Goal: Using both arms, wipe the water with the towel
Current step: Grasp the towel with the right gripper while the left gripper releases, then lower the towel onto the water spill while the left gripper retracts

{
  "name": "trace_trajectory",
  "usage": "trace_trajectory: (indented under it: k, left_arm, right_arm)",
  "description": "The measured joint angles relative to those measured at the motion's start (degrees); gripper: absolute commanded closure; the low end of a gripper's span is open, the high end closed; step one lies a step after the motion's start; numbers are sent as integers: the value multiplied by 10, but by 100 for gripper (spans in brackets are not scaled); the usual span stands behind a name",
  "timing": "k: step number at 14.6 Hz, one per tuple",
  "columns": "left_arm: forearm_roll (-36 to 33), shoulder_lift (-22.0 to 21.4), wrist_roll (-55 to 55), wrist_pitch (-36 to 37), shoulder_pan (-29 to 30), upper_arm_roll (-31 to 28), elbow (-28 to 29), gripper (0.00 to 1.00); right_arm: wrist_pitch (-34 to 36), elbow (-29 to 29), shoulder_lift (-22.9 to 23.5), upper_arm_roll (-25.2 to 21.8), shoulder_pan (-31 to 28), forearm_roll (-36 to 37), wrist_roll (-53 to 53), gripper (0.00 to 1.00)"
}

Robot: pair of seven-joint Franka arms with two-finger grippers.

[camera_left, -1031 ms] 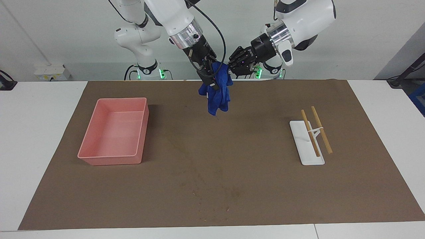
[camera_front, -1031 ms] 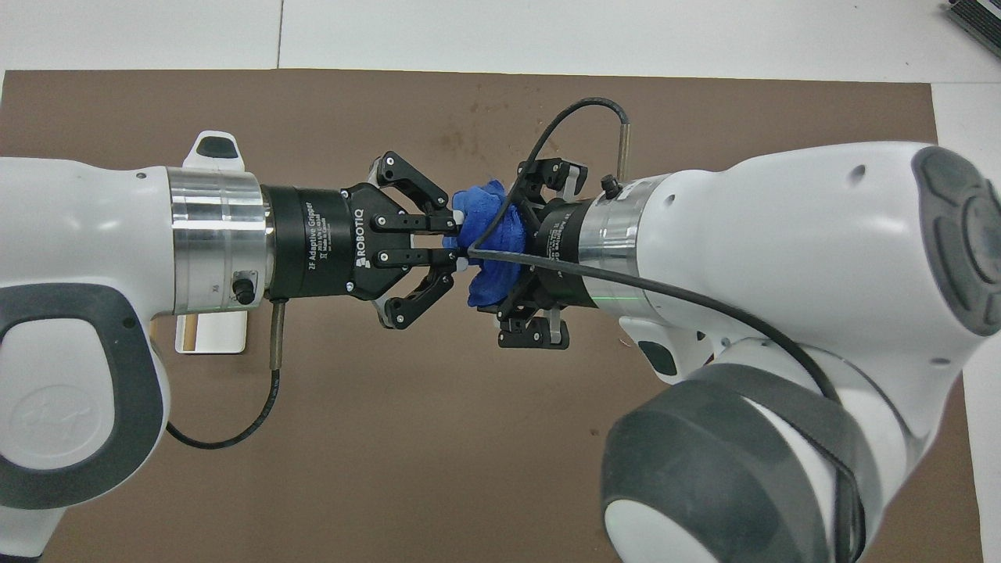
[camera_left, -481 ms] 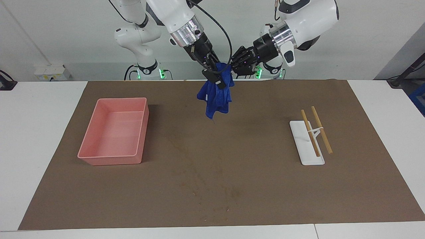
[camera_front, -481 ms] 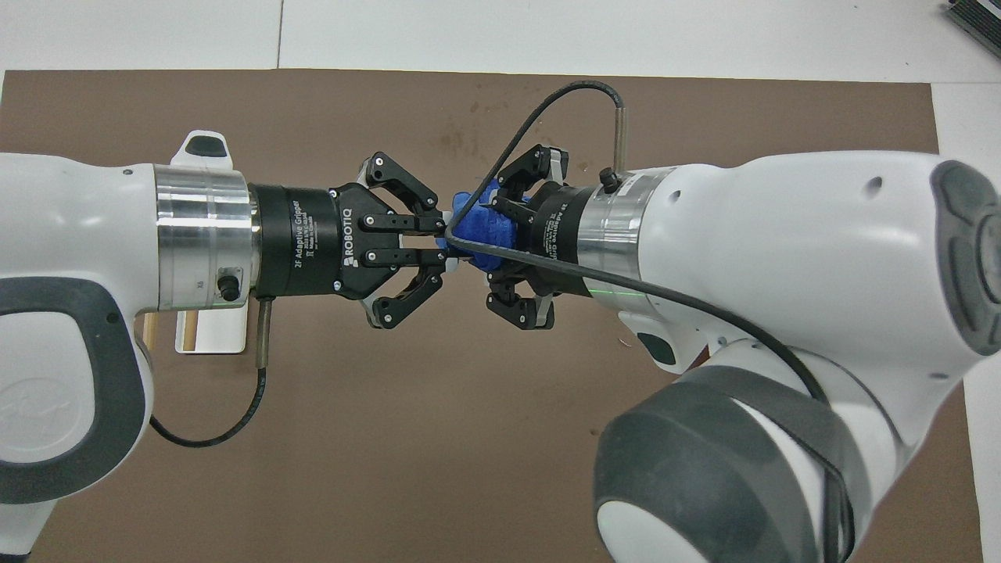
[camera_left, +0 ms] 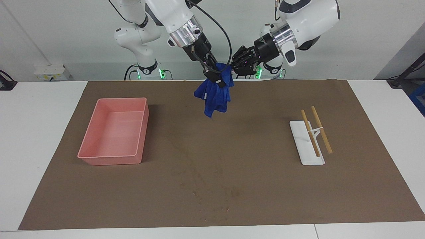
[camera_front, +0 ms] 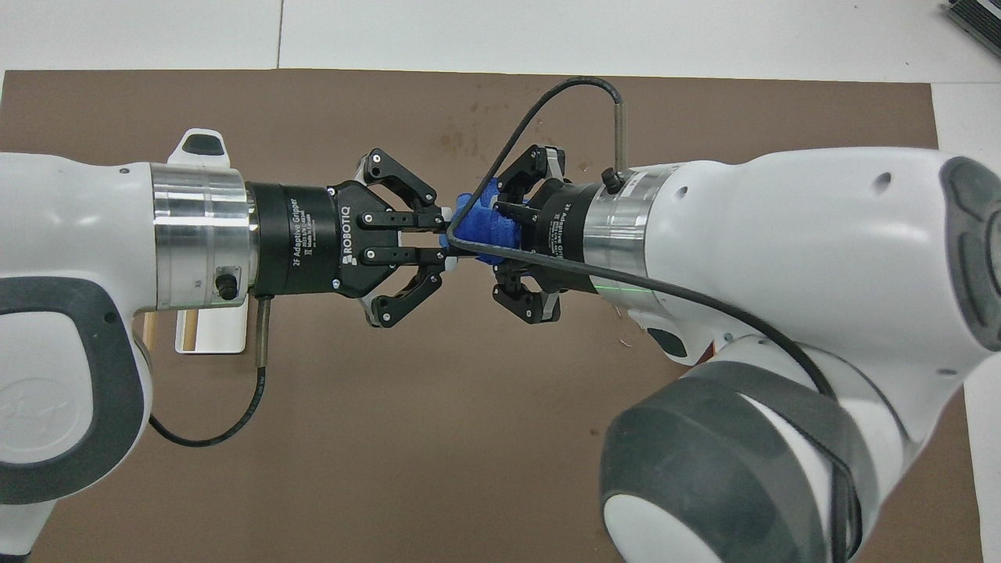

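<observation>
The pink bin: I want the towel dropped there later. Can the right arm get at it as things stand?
Probably yes: the pink bin lies open at the right arm's end, nothing over it. But the right gripper and left gripper are both shut on the towel.

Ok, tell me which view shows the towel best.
The facing view: the towel hangs there at full length over the mat, bunched at the top between both grippers. The overhead view shows only a small blue patch, mostly hidden by the wrists and a cable.
</observation>
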State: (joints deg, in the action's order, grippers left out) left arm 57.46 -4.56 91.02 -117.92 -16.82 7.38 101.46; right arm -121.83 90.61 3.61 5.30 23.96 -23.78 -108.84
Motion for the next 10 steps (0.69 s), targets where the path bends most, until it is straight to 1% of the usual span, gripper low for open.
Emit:
trace_trajectory:
  k: [3, 4, 5, 7, 8, 9, 10]
  left_arm:
    - [-10, -2, 0, 4, 0, 0, 0, 0]
    - [-36, -3, 0, 4, 0, 0, 0, 0]
    - [-77, -4, 0, 4, 0, 0, 0, 0]
    - [-155, -4, 0, 4, 1, -3, 0, 0]
    - [-179, -4, 0, 4, 6, -4, 0, 0]
    - [-199, -4, -7, 4, 11, -4, 0, 0]
    - [-221, -4, -29, 4, 17, -4, 0, 0]
  right_arm:
    - [0, 9, -1, -6, -12, 18, 29, 100]
    - [0, 18, -2, -7, -13, 30, 39, 100]
    - [0, 31, -5, -7, -13, 36, 55, 100]
    - [-1, 64, -15, -7, -17, 43, 106, 100]
    - [-6, 82, -18, -7, -21, 44, 142, 100]
    - [-29, 100, -19, -7, -26, 44, 177, 100]
    - [-76, 123, -17, -7, -32, 44, 213, 100]
